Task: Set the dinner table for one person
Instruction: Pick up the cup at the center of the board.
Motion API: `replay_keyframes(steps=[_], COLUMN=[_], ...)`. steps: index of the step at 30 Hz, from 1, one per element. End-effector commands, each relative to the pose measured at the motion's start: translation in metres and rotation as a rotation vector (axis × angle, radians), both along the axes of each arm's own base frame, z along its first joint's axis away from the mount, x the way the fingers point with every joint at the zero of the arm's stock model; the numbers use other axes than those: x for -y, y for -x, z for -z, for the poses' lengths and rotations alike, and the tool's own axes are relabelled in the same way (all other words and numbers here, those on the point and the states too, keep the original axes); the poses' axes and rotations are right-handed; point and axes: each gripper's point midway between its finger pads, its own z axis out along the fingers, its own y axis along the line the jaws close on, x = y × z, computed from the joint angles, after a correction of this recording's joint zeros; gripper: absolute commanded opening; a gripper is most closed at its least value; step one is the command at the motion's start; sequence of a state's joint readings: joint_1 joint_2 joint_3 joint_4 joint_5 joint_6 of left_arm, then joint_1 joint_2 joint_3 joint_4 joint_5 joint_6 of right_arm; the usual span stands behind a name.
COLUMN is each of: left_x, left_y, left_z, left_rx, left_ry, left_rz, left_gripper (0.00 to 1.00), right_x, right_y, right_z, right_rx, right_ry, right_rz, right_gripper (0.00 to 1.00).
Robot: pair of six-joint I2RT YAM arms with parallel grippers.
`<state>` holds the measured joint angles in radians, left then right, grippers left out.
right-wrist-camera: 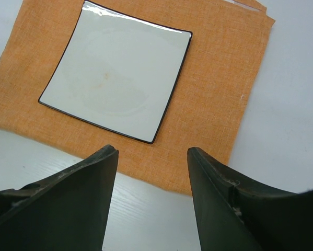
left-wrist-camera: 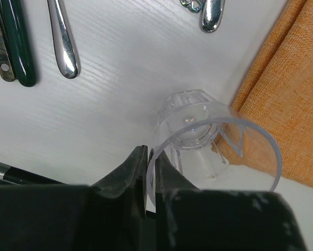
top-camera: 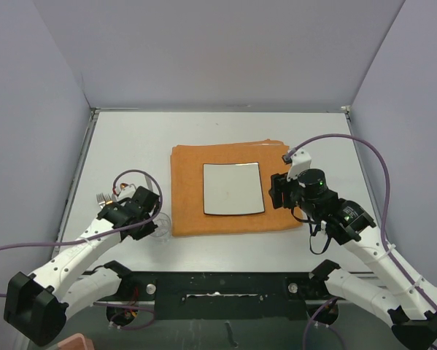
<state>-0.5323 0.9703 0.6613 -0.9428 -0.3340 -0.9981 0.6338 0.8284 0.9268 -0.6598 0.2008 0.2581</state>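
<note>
Two grippers: we saw the left gripper point(left-wrist-camera: 148, 157) pinched together on the near rim of the clear glass point(left-wrist-camera: 198, 125); the right gripper point(right-wrist-camera: 152, 150) hung with jaws apart, holding nothing.
Glass position: upright on the dinner table point(top-camera: 130, 146), just beside the near-left corner of the orange mat point(left-wrist-camera: 281, 94).
Bearing: mat and plate point(top-camera: 233, 188) lay to the glass's right; we judged the left arm nearer.

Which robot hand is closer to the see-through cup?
Left. The left gripper is shut on the cup at its rim; the right gripper hangs open at the orange mat's opposite edge, beyond the plate.
</note>
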Motion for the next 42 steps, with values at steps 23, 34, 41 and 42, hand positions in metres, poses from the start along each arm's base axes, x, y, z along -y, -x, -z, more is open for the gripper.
replay_keyframes(steps=[23,34,41,42], left_x=[0.050,0.123,0.167,0.173], left_y=[-0.078,-0.083,-0.099,-0.103], left_z=[-0.161,-0.109,-0.103,-0.104], left_rx=[0.361,0.294,0.321,0.324], left_ry=[0.127,0.130,0.147,0.155], left_rz=[0.215,0.379,0.439,0.449], left_gripper=[0.00,0.00,0.00,0.00], right_x=[-0.011,-0.055,-0.068,-0.070], right_y=[-0.005,-0.007,-0.002,0.000], right_z=[-0.005,-0.023,-0.012,-0.008], right_rx=[-0.033,-0.161,-0.242,-0.258], right_ry=[-0.070,-0.050,-0.052,-0.054], right_rz=[0.017,-0.179,-0.239,-0.243], right_gripper=[0.55,0.50,0.52,0.52])
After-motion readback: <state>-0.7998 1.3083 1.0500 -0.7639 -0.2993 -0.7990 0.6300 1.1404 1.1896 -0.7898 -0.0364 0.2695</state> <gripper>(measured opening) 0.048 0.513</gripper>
